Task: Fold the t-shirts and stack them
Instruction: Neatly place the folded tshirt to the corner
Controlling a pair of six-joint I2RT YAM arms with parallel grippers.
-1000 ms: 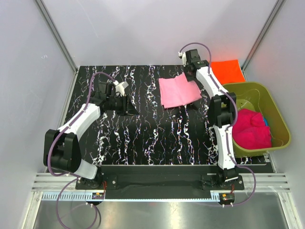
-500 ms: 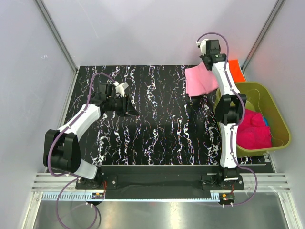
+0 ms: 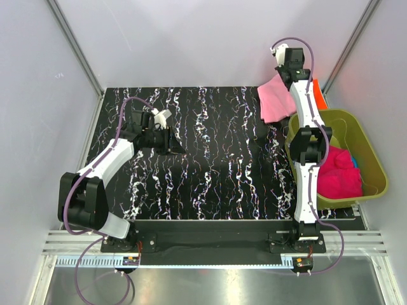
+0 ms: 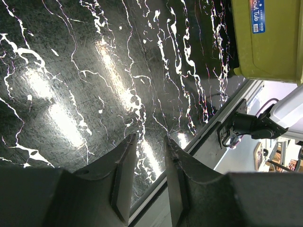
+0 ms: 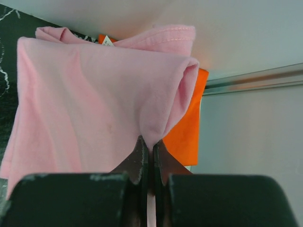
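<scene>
pink t-shirt [image 5: 90,94]: light pink, plain and soft, folded into layers. It hangs bunched and creased at the far right of the table [image 3: 210,171], with a stitched hem showing on top.
right gripper [image 5: 147,152]: clamped tight on a fold at the pink t-shirt's edge, holding it raised.
orange t-shirt [image 5: 187,130]: bright orange, lying flat in the far right corner, partly behind the pink one.
magenta t-shirt [image 3: 334,171]: crumpled in the green tub [image 3: 372,152].
blue t-shirt [image 3: 355,162]: only a sliver shows, beside the magenta.
left gripper [image 4: 149,156]: narrow gap, nothing between the fingers, over bare table on the left.
</scene>
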